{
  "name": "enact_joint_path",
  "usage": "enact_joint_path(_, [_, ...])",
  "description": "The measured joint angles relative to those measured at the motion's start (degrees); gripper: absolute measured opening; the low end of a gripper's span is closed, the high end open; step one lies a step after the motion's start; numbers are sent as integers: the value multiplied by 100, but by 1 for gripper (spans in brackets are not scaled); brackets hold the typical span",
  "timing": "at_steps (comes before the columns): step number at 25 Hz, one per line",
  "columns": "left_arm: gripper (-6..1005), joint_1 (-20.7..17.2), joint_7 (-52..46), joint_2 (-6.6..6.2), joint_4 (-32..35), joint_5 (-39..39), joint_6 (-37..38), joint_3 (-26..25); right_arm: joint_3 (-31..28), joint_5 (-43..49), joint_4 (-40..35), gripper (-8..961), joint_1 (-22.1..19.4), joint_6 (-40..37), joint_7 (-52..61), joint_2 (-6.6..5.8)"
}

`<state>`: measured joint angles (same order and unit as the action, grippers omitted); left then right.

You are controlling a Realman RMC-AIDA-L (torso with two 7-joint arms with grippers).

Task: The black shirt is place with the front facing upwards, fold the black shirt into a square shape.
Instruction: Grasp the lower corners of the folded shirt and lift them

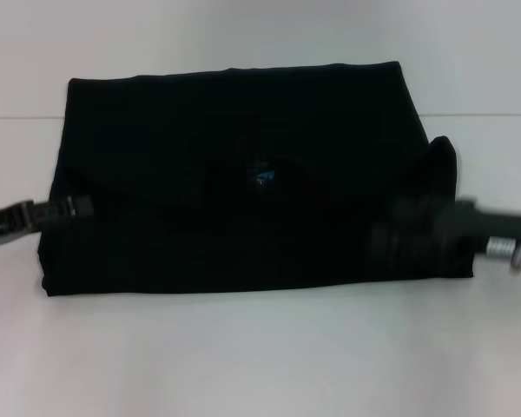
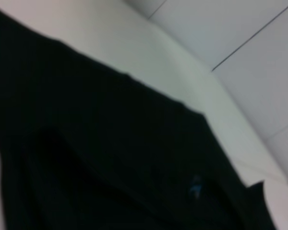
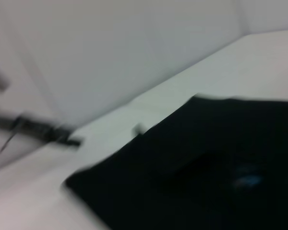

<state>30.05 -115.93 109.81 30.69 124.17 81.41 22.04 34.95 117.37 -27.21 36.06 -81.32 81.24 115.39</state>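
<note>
Left gripper [image 1: 78,207]: at black shirt's [image 1: 243,139] left edge, grip state cannot tell | right gripper [image 1: 399,230]: over shirt's right side, state cannot tell | shirt: folded rectangle on white table [image 1: 260,356], blue neck label [image 1: 262,176] showing.

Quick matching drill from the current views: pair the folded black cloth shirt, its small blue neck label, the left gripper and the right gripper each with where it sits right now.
Things:
1. Folded black cloth shirt
2. Small blue neck label
3. Left gripper
4. Right gripper

Places:
A. At the shirt's left edge, head view
B. Spread across the white table
C. Over the shirt's right part, near its raised corner
D. Near the middle of the shirt

Pairs: 1-B, 2-D, 3-A, 4-C
</note>
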Motion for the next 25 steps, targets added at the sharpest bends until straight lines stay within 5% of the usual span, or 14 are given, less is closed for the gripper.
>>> enact_joint_path(7, [689, -7, 100, 43, 93, 373, -329, 198, 374, 79, 76, 831, -247, -98, -1074, 407])
enact_joint_path(16, [810, -13, -14, 70, 94, 691, -934, 292, 540, 84, 330, 836, -256, -41, -1271, 432])
enact_joint_path(25, [810, 12, -96, 79, 66, 940, -942, 340, 540, 85, 347, 837, -222, -28, -1241, 432])
